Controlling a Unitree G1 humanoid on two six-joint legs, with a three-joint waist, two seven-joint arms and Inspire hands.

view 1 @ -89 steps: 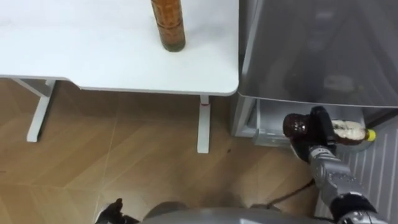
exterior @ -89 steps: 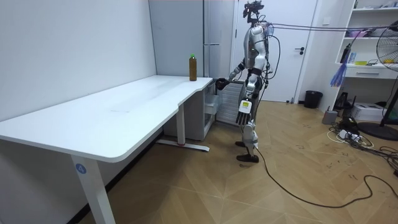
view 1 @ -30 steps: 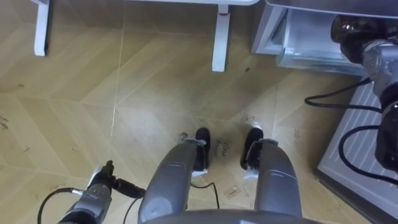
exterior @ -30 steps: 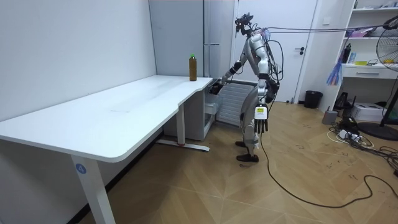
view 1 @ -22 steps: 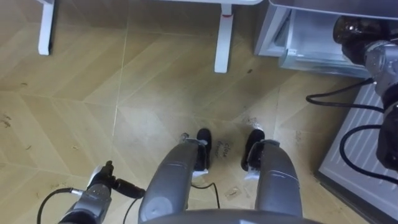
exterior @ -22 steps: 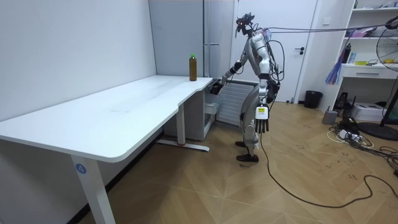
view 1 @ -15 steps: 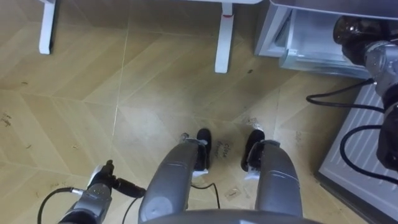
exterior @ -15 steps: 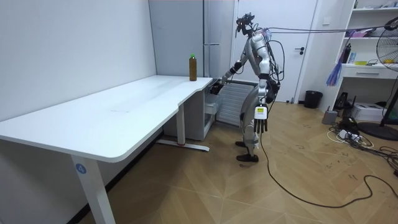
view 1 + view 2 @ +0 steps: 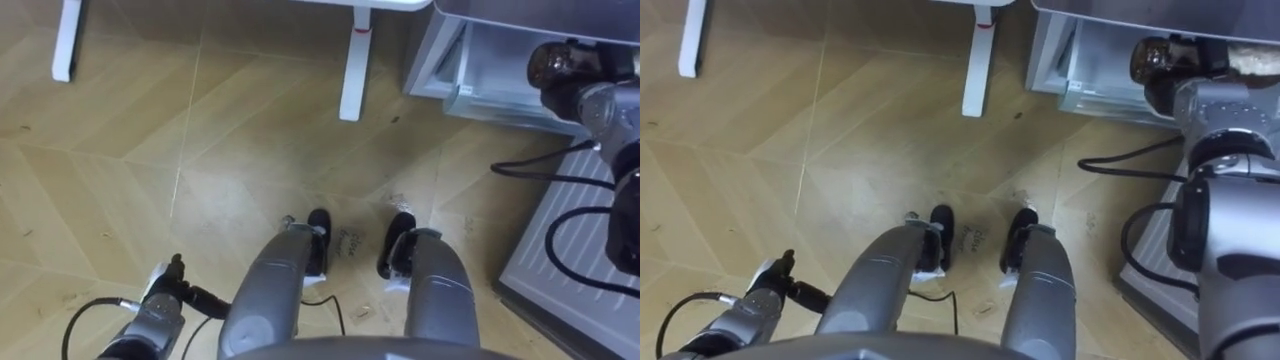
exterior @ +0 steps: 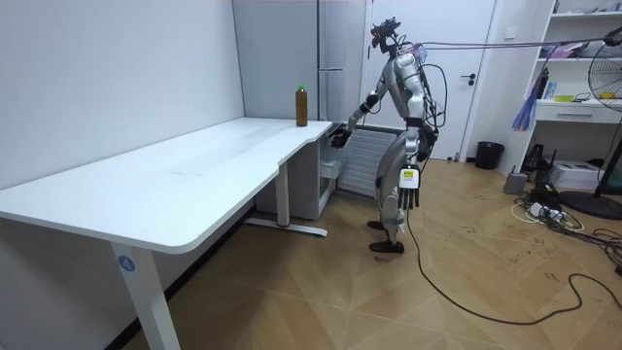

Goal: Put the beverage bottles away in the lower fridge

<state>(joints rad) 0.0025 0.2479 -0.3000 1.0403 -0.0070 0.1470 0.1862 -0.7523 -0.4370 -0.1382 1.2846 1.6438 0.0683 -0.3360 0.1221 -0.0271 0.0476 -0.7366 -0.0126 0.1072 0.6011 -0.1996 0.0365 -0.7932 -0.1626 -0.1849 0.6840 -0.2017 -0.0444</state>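
Observation:
My right hand (image 9: 585, 68) is shut on a brown drink bottle (image 9: 548, 64), held lying sideways with its dark base toward the left. It hovers at the mouth of the open lower fridge compartment (image 9: 480, 75), above the compartment's front edge. In the room view I stand bent forward in front of the grey fridge (image 10: 340, 58), right hand (image 10: 338, 136) stretched toward it. A second brown bottle (image 10: 301, 105) with a green cap stands upright at the far end of the white table (image 10: 194, 175). My left hand (image 10: 409, 191) hangs by my thigh, fingers straight, holding nothing.
The fridge's lower door (image 9: 575, 250) stands open on my right, with dark cables lying over it. White table legs (image 9: 352, 60) stand on the wooden floor just left of the fridge. A fan and shelves are at the room view's right.
Since 3 s ago I have bent forward, so the eye view now looks down at the floor. The right hand with the bottle has stayed at the lower compartment, barely moving in the last second.

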